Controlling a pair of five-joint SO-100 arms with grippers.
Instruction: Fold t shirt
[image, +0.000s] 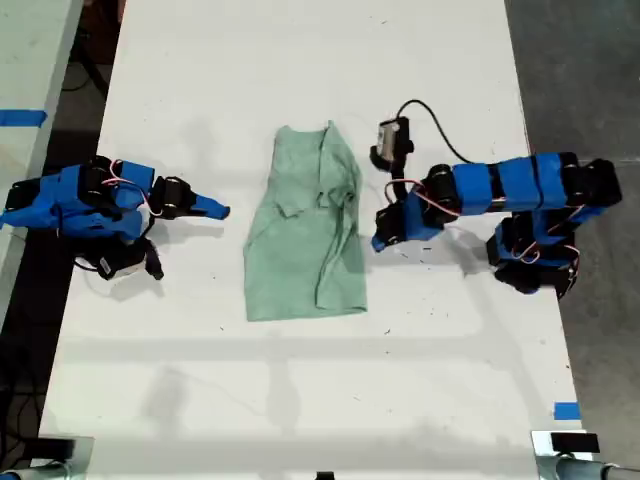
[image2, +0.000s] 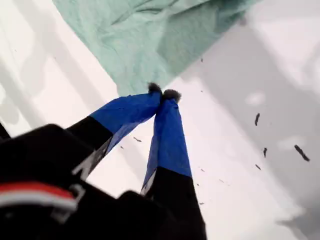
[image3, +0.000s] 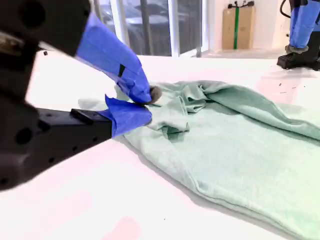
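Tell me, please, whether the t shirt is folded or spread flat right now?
Partly folded: the t shirt lies as a narrow, wrinkled strip on the table, its sides doubled over onto the middle.

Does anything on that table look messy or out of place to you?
The t shirt lies rumpled, not neatly squared: one side is folded over itself and bunched in wrinkles near the exterior view's right. Otherwise nothing looks spilled or broken; both arms sit beside it on the white table.
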